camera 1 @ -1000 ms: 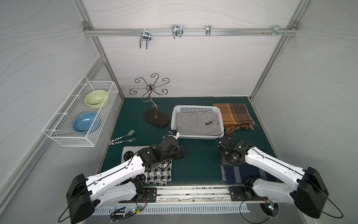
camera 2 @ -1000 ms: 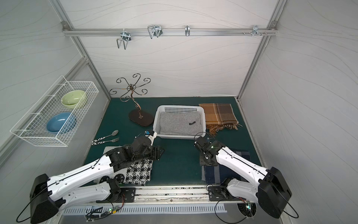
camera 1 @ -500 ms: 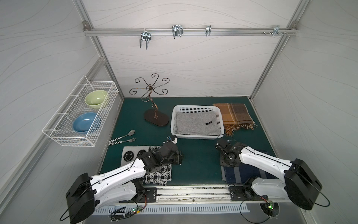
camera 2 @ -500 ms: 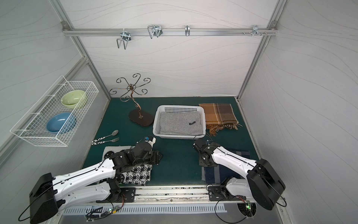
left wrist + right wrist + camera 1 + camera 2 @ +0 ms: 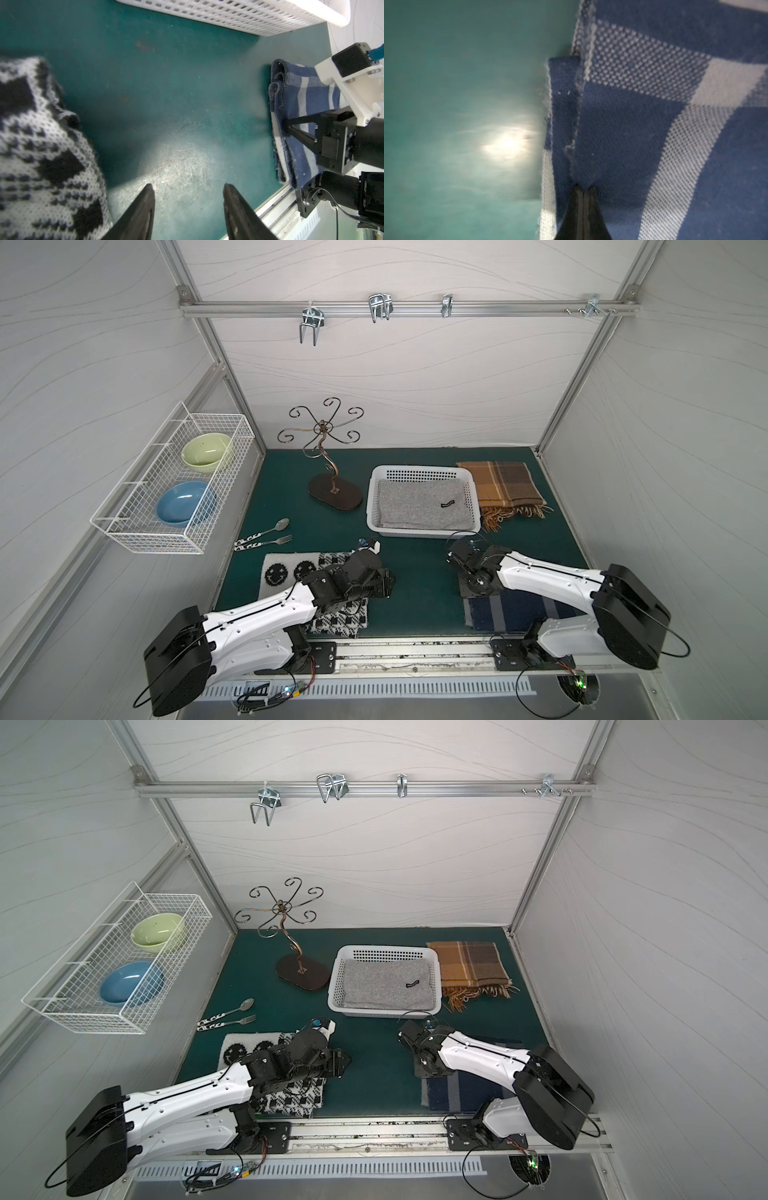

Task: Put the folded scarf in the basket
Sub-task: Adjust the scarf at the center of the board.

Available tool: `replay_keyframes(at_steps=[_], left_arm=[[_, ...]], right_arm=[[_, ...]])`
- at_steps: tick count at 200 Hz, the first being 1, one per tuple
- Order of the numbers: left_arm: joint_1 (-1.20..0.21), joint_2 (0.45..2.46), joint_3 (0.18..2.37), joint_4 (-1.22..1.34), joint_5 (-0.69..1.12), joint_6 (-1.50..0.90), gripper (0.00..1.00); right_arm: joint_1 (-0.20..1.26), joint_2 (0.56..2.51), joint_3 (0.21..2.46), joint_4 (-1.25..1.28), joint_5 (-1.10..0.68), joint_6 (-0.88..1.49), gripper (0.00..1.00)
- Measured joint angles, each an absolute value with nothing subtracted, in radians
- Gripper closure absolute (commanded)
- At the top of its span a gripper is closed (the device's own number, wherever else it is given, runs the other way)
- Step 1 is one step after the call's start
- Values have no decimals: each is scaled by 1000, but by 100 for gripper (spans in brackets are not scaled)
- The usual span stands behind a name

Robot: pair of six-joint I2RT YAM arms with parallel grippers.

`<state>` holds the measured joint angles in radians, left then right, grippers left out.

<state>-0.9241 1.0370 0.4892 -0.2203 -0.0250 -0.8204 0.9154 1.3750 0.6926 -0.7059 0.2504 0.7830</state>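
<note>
The white perforated basket (image 5: 419,469) (image 5: 386,948) stands at the back middle of the green mat, and a folded grey scarf (image 5: 419,504) lies inside it. A folded blue striped scarf (image 5: 503,612) (image 5: 633,124) lies at the front right. My right gripper (image 5: 478,593) (image 5: 583,187) points down onto its left edge, shut, with a fold of the blue cloth pinched at the tips. My left gripper (image 5: 388,583) (image 5: 188,186) is open and empty over bare mat, beside a black-and-white patterned scarf (image 5: 286,570) (image 5: 41,155).
A brown plaid fringed scarf (image 5: 505,487) lies right of the basket. A curled metal stand (image 5: 334,493) sits to the basket's left, with a spoon (image 5: 270,529) and fork (image 5: 270,541) nearer me. A wire rack (image 5: 174,481) with two bowls hangs on the left wall.
My left arm has drawn back from the basket's front corner toward the patterned scarf. My right gripper has dropped onto the blue scarf's edge and closed.
</note>
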Motion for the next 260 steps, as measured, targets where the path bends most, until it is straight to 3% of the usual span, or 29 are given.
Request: replay_keyframes(at_steps=[80,87,90,95,111,208,260], left_arm=[[-928,1112,424,-112,-7,-873,41],[-930,1122,424,-103,-7,-876,41],[-931,1125,424,-100,-7,-876,40],[-931,1132,424,-95,-7,-878,40],[-933,1155,419,-69,-8,-890,38],[-1008,1388,458,182,-20,-961,30],[-1063,1552,529,358,-43,-1001,32]], right_arm=[[1112,1671,973,-558,187,827,100],[1122,1675,979,-542,177,827,90],[1125,1676,981,-537,173,828,80],[1129,1676,981,-524,166,831,72],[1137,1665,977,-488,139,830,64],[1056,1069,824,-622,200,842,61],[1030,943,760,-715,214,840,61]])
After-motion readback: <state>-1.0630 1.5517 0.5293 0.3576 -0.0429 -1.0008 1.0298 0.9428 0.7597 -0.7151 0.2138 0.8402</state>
